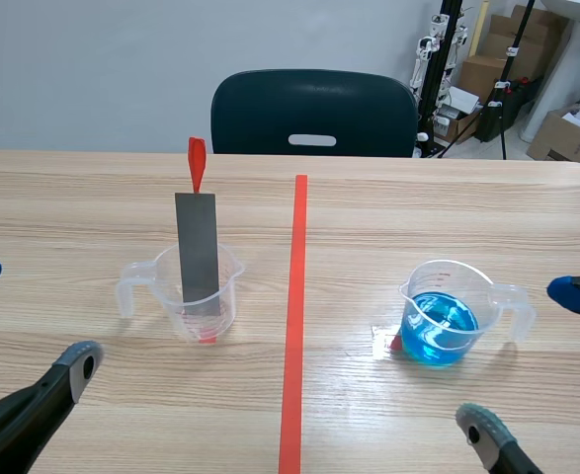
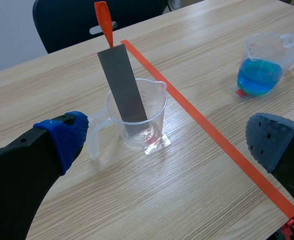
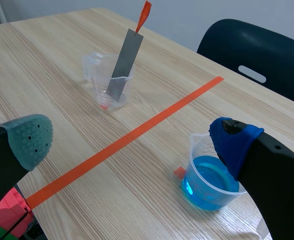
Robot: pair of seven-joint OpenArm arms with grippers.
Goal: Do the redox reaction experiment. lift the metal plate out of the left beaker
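**Grey, Red and Blue on Pale Wood**

The metal plate [image 1: 198, 252] is dull grey, its tab [image 1: 197, 163] red. The left beaker [image 1: 225, 296] is clear. The clear right beaker [image 1: 448, 278] holds bright blue liquid [image 1: 440, 331]. An orange-red tape line [image 1: 295, 316] crosses the light wood-grain table [image 1: 72, 197].

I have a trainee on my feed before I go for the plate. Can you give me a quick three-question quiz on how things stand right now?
1. True or false: the metal plate has already been lifted clear of the left beaker.
2. Which one holds the blue liquid? A) the left beaker B) the right beaker C) both
3. Fill in: the left gripper and the right gripper both have their fingers ____, with nothing between them.

Key
1. False: the plate stands in the left beaker, leaning on its rim.
2. B
3. open
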